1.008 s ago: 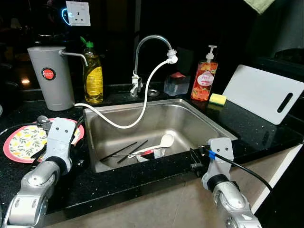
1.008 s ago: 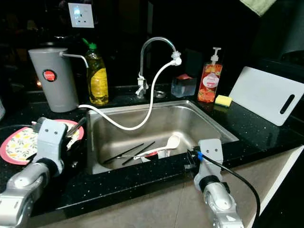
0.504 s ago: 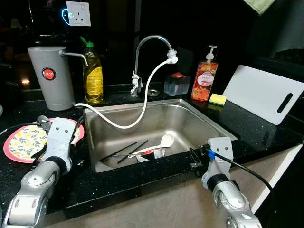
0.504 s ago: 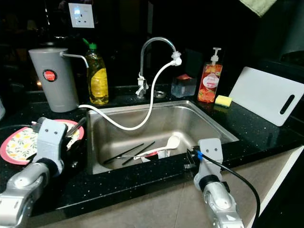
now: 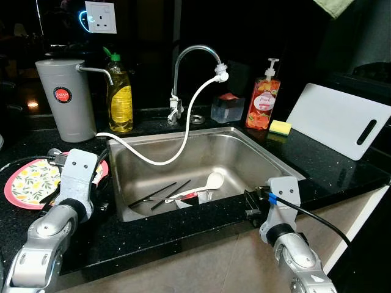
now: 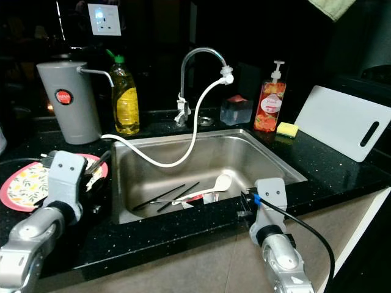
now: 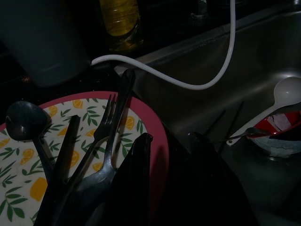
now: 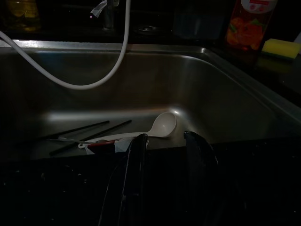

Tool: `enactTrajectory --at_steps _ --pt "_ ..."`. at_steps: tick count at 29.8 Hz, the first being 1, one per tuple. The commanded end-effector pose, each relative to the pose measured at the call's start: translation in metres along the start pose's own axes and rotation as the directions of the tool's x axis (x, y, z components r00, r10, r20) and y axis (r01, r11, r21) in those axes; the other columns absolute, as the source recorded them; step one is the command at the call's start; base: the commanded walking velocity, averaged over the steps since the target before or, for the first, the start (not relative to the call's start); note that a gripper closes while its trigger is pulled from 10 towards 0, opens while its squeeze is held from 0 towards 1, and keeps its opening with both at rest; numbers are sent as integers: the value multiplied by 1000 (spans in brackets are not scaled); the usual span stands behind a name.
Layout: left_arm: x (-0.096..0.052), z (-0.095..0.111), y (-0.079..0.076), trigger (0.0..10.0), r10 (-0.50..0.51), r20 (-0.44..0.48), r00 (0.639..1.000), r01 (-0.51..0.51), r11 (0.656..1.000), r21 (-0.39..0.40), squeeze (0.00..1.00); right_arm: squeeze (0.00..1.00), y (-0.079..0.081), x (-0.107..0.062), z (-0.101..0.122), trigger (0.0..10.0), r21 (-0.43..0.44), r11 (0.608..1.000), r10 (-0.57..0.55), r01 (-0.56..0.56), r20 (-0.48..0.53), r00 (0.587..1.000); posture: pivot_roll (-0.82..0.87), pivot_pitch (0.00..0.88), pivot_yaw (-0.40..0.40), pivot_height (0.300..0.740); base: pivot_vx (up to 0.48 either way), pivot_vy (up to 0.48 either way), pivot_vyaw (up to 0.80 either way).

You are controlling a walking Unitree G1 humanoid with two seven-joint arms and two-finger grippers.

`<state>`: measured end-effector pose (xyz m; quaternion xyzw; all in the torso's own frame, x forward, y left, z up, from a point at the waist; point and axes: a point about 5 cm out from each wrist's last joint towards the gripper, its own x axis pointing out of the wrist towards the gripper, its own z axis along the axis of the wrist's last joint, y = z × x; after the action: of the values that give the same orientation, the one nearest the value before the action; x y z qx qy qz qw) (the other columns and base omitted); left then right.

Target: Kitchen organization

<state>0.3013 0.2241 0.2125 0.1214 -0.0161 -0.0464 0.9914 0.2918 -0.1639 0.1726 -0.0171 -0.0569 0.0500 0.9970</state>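
A pink plate with a lemon pattern lies on the black counter left of the steel sink. On the plate rest a fork, a dark spoon and other dark utensils. My left gripper hovers open over the plate's right edge, holding nothing. In the sink lie a white ladle, black chopsticks and a small red-and-white bowl. My right gripper is open at the sink's front rim, pointing toward the ladle, with nothing between its fingers.
A white hose runs from the tap across the sink to the left counter. Behind stand a grey jug, a yellow soap bottle, a clear box, a red pump bottle, a sponge and a white cutting board.
My left wrist has stayed in place beside the plate. The right arm and the things in the sink stay as they were.
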Motion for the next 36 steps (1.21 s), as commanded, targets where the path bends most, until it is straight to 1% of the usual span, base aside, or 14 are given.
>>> enactTrajectory --at_steps 1,24,36 --pt "1 -1 -1 10000 -11 -6 1000 11 1000 -3 0 0 -1 -2 -3 10000 2 1000 -8 8 -17 1000 -20 14 -47 740 0 0 0" --pt "0 -1 -1 10000 -3 -5 1000 3 1000 -5 0 0 -1 0 -2 10000 -1 1000 1 -1 -16 1000 -16 16 -60 740 0 0 0" --pt "1 -1 0 10000 -4 -6 1000 4 1000 -1 0 0 0 0 -2 10000 3 1000 -3 3 -14 1000 -18 12 -51 740 0 0 0"
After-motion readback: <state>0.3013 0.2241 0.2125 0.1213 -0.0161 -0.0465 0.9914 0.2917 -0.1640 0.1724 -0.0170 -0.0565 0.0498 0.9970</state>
